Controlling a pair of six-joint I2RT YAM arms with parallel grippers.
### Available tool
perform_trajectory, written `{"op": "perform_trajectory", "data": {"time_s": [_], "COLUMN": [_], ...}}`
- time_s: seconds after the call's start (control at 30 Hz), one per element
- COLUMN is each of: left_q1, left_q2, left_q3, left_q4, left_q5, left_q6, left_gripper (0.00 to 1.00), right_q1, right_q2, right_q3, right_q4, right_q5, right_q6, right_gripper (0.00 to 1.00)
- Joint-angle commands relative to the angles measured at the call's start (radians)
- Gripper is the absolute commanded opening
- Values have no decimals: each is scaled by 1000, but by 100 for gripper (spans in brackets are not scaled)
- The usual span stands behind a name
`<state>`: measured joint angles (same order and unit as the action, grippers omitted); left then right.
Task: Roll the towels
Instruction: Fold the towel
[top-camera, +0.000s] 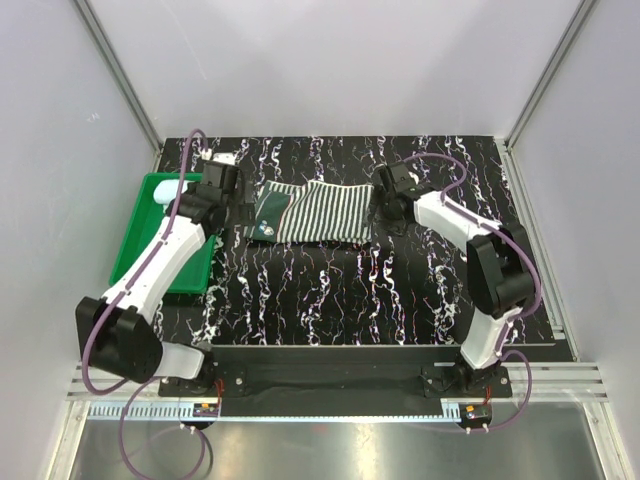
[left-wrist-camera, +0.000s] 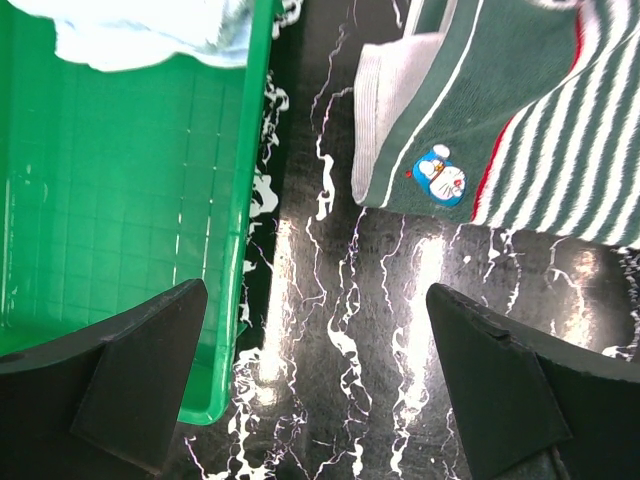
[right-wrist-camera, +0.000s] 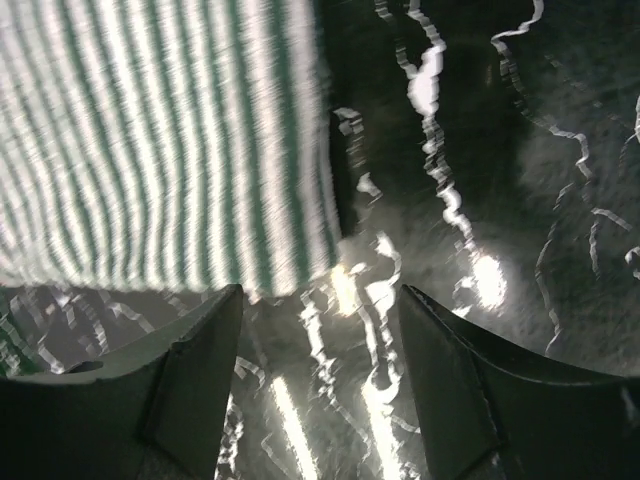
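Note:
The striped towel (top-camera: 325, 212) lies spread flat at the table's back middle, dark and white stripes with a dark green edge on its left. In the left wrist view that edge (left-wrist-camera: 470, 90) carries a small blue cartoon patch. The light blue towel (top-camera: 165, 192) lies bunched in the far corner of the green tray (top-camera: 150, 250); the left wrist view shows this towel (left-wrist-camera: 150, 35) too. My left gripper (top-camera: 235, 207) hangs open over bare table between tray and striped towel. My right gripper (top-camera: 380, 213) is open just off the towel's right edge (right-wrist-camera: 150, 130), nothing between its fingers.
The green tray (left-wrist-camera: 100, 200) stands along the table's left side, its rim close to my left gripper's (left-wrist-camera: 315, 300) left finger. Black marbled tabletop (top-camera: 380, 290) spreads in front of the towel. Frame posts and white walls close in the back and sides.

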<state>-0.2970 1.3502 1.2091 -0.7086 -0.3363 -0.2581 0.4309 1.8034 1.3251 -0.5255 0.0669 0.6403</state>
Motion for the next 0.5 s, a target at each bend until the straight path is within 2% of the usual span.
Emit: {"op": "perform_trajectory", "data": {"time_s": [0.0, 0.3, 0.43, 0.47], "left_q1": [-2, -5, -8, -8], "left_q2": [24, 43, 46, 47], "left_q3": [26, 20, 23, 21], "left_q4": [9, 3, 3, 3], "left_q5": [17, 6, 0, 0], "left_q6": [16, 19, 20, 19], "left_gripper": [99, 99, 99, 99], "right_q1": [-7, -9, -9, -11], "right_q2": [48, 139, 177, 186], "right_q3": [11, 40, 46, 31], "right_q4": [5, 127, 145, 153], "right_q5": [-39, -108, -137, -148], "right_q6": [-7, -10, -4, -1], "right_gripper": [70, 68, 54, 44]}}
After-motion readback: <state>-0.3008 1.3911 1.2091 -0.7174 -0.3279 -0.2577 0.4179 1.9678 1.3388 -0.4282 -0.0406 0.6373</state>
